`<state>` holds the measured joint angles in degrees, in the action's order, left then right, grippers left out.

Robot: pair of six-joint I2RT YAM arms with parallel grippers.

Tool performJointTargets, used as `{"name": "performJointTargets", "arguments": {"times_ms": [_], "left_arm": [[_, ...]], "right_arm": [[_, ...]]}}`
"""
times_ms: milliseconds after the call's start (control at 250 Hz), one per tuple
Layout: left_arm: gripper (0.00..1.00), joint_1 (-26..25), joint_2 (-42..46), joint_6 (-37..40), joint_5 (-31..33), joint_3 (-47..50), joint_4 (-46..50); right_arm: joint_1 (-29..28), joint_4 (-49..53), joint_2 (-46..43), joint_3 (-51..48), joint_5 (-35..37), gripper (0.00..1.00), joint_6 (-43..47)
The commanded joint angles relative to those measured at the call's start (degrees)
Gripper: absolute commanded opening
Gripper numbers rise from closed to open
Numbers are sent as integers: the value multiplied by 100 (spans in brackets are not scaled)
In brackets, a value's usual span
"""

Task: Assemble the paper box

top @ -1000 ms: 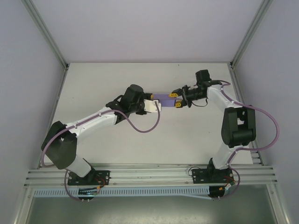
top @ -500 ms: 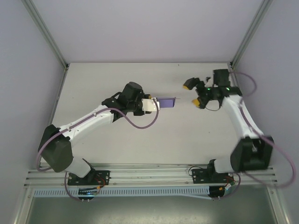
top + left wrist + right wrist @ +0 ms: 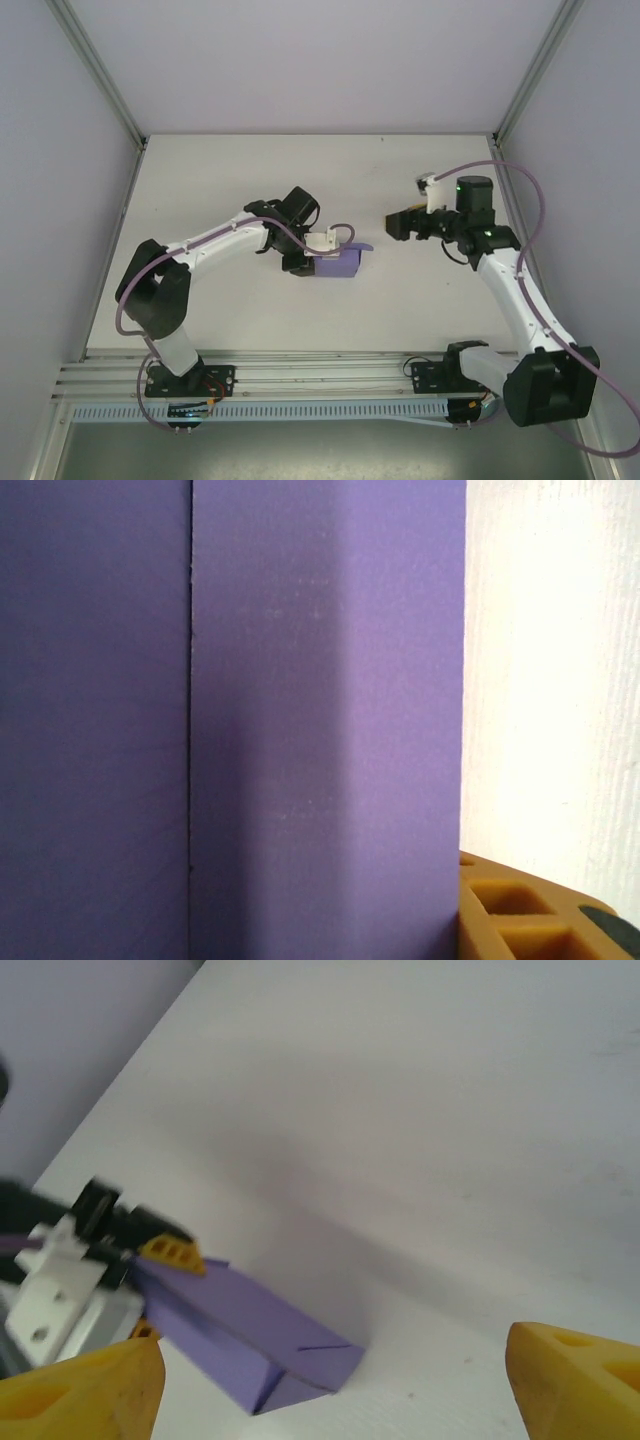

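Left hand [image 3: 318,262] clenched on the paper box [image 3: 343,264] at its left end, right hand [image 3: 398,224] released, well apart on the right

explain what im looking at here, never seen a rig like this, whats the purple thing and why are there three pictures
These are two robot arms bolted at the near edge of a white table, each ending in a two-finger gripper. The overhead picture comes from a fixed camera above and behind them. The other two come from small cameras on the wrists, so each looks along that arm's own yellow fingers. The purple thing is a paper box, folded from thin card. The left gripper is clamped on one end of it, so its wrist camera sees purple card from very close. The right gripper is open, apart from the box and facing it.
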<state>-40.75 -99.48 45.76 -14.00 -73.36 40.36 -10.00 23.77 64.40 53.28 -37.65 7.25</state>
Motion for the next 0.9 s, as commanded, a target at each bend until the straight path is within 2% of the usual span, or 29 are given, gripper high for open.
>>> {"name": "performJointTargets", "arguments": {"times_ms": [0,48,156,268,368,456,528,588,667,783,895], "left_arm": [[30,50,-141,-117,-386,-152,465],[30,59,-151,-162,-410,-145,465],[31,67,-154,-218,-402,-37,359],[31,61,-187,-305,-292,27,178],[31,65,-209,-310,-305,56,120],[31,65,-205,-287,-306,52,88],[31,71,-217,-296,-248,30,91],[31,71,-214,-311,-229,16,93],[31,66,-186,-329,-216,39,49],[31,68,-193,-438,-126,37,-59],[31,73,-249,-744,86,6,-277]], "right_arm": [[-485,759,411,378,11,86,1256],[-659,875,656,468,255,84,1231],[-871,1130,1147,642,291,72,1235],[-1096,1165,1413,701,519,68,1117],[-1250,1139,1460,643,382,62,1051],[-1398,1051,1517,587,870,59,955],[-1435,1059,1612,620,1084,48,847],[-1473,1065,1684,670,1228,46,782],[-1528,1102,1789,716,1310,34,794],[-1625,1284,1898,855,1350,11,638],[-1866,1215,1769,825,1840,1,-16]]}}
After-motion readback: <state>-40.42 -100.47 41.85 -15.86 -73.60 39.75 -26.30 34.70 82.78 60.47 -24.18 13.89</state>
